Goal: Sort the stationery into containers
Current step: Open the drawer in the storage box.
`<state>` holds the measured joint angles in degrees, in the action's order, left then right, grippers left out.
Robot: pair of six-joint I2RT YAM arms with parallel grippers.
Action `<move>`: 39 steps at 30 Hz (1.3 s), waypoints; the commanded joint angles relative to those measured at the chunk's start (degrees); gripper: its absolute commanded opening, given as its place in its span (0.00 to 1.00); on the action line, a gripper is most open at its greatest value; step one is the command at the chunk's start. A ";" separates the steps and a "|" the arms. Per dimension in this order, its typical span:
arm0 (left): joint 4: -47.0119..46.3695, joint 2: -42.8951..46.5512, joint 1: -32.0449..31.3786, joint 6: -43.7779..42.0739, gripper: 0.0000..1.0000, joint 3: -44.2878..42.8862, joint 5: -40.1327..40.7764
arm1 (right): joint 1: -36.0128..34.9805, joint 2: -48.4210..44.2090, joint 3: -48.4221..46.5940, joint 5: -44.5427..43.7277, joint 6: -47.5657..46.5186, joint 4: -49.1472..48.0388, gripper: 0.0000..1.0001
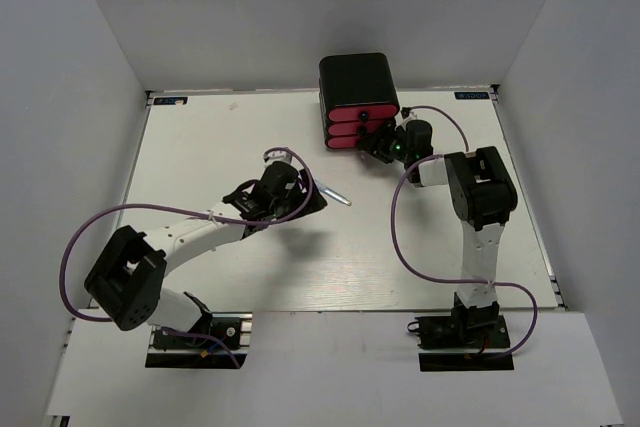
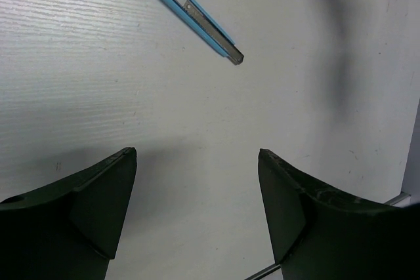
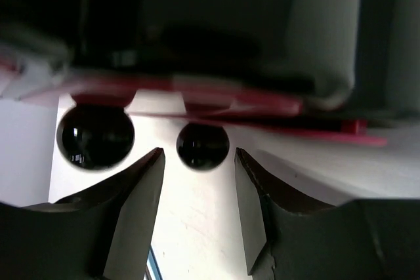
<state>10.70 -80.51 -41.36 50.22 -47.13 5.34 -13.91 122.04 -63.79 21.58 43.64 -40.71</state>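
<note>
Pink drawer fronts (image 1: 350, 129), three of them stacked in a black rounded drawer box (image 1: 358, 82), faced the arms from the far edge of the white table (image 1: 200, 147). From where I stood I could not see inside any drawer, so I could not tell what they held. In the right wrist view two round black knobs showed under the blurred pink edges, a larger one (image 3: 96, 137) to the left and a smaller one (image 3: 203, 144) near the middle.

One blue box cutter with a metal blade channel lay slanted on the bare tabletop near the middle, well apart from the box, with open table between the two. A purple cable (image 1: 400, 217) looped beside the right arm.

The right gripper (image 3: 199, 168) was right up against the drawer fronts, its fingers spread, with the smaller knob just beyond the tips and in line with the gap. It pinched nothing, and I could not tell whether it touched the knob. The left gripper (image 2: 197, 162) hung low over the table with its jaws wide apart and empty, the box cutter's dark tip (image 2: 236, 57) lying just ahead of its fingers (image 2: 85, 208).
</note>
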 commanded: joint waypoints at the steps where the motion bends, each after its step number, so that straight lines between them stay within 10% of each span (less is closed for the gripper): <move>1: 0.46 -0.87 -0.03 -0.29 0.84 -2.61 0.54 | -0.32 1.27 -3.36 -2.16 1.10 -2.80 0.53; 9: 0.99 -1.40 -0.03 -0.29 0.84 -3.93 0.54 | -0.59 3.47 -4.68 -3.04 1.63 -2.09 0.49; 14: 0.99 -1.93 -0.03 -0.29 0.84 -3.93 0.54 | -0.42 2.94 -2.84 -2.43 2.15 -3.06 0.27; 27: -1.29 -13.51 -0.03 0.76 0.84 -10.87 4.41 | -0.24 -6.02 10.69 -0.40 1.98 -6.05 0.24; 32: 1.24 -19.50 0.49 2.42 0.84 -16.66 6.78 | -0.06 -7.87 12.02 -0.05 1.80 -6.49 0.56; 39: 6.60 -26.61 0.50 6.55 0.81 -24.84 10.65 | 0.73 -11.11 15.61 1.53 0.83 -7.02 0.58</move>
<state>14.13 -106.48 -41.30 54.19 -68.38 12.53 -13.80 114.61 -50.04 22.31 45.50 -46.11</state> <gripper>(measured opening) 0.816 0.580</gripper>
